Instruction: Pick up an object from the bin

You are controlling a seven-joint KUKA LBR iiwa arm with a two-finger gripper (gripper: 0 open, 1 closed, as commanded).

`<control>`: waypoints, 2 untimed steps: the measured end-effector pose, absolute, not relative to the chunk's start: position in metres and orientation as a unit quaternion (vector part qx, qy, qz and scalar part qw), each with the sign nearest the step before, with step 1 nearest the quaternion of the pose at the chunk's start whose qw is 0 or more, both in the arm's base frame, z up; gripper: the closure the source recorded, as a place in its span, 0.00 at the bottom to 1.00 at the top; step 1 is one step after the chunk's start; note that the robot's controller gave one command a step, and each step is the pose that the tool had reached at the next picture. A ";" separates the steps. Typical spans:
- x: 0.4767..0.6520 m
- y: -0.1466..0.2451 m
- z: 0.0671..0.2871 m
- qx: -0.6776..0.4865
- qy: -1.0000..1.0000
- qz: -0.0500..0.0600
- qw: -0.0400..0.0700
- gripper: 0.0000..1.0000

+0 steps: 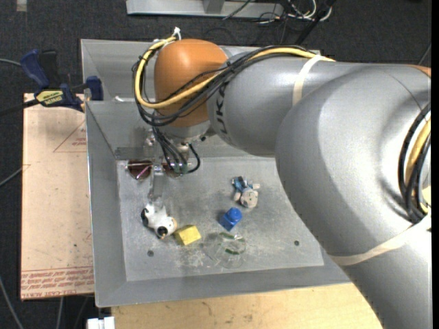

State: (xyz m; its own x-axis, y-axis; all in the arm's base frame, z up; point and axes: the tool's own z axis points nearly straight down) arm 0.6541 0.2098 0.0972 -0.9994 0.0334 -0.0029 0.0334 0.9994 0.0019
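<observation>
Your grey arm (pixel 343 136) sets its gripper (pixel 154 194) just above the white-and-black toy (pixel 158 222) at the bin's (pixel 274 269) left; spread or pressed together, you cannot tell. Likely the approach: next, lower, then pinch.

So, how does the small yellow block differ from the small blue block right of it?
The small yellow block looks flat and wide; the small blue block looks taller, more cube-like. The yellow block lies next to a white-and-black toy; the blue block lies near a blue-and-beige piece. Both lie loose on the bin floor.
</observation>
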 end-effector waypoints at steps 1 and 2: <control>0.653 0.165 0.112 0.150 0.989 0.000 0.000 0.00; 0.656 0.163 0.072 0.060 0.998 0.000 -0.003 0.00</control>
State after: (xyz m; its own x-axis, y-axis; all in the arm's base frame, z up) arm 0.6558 0.1632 0.0716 -0.9927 0.1205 0.0053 0.1205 0.9927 -0.0006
